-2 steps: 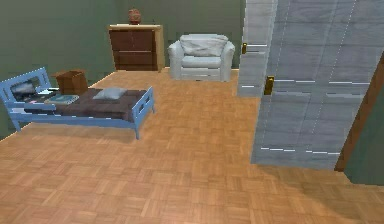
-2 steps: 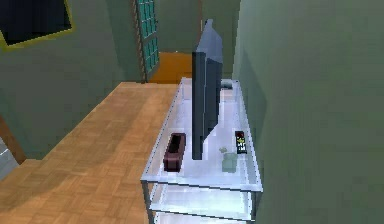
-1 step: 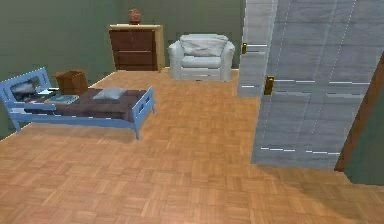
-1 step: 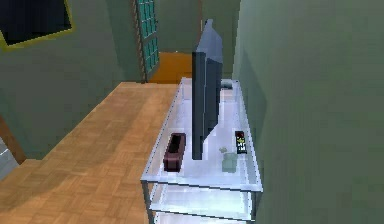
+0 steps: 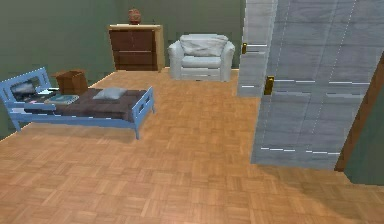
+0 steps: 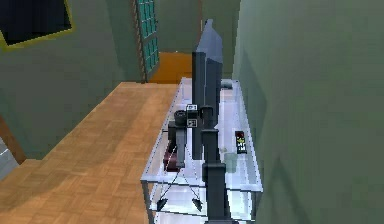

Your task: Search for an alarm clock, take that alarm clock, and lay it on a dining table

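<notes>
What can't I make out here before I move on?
Arm side view: whether the tool holds anything; table clutter lies behind it.
Arm side view: small dark thing beside the TV, too small to name.
Forward view: items on the bed, too small to name.
Forward view: the door hides what lies behind it.

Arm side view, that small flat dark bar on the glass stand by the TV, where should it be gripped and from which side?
The dark bar lies flat on the glass stand, so grip it across its short width near the middle, probably from straight above. The TV on the picture's left and the wall on its right crowd any sideways approach.
</notes>
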Available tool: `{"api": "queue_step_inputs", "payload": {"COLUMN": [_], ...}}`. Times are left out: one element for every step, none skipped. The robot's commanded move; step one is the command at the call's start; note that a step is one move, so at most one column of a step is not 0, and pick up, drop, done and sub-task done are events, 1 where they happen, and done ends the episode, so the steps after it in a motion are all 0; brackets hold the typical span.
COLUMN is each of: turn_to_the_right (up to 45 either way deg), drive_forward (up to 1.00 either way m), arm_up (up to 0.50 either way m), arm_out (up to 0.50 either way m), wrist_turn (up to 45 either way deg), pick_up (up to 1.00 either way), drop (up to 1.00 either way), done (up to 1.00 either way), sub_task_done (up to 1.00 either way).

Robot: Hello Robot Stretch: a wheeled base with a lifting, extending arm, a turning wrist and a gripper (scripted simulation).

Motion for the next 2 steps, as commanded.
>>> {"api": "queue_step_inputs", "payload": {"turn_to_the_right": [0.0,0.0], "drive_forward": [0.0,0.0], "arm_up": [0.0,0.0], "arm_out": [0.0,0.0], "wrist_turn": [45.0,45.0], "pick_up": [0.0,0.0], "drop": [0.0,0.0], "done": [0.0,0.0], "sub_task_done": [0.0,0.0]}}
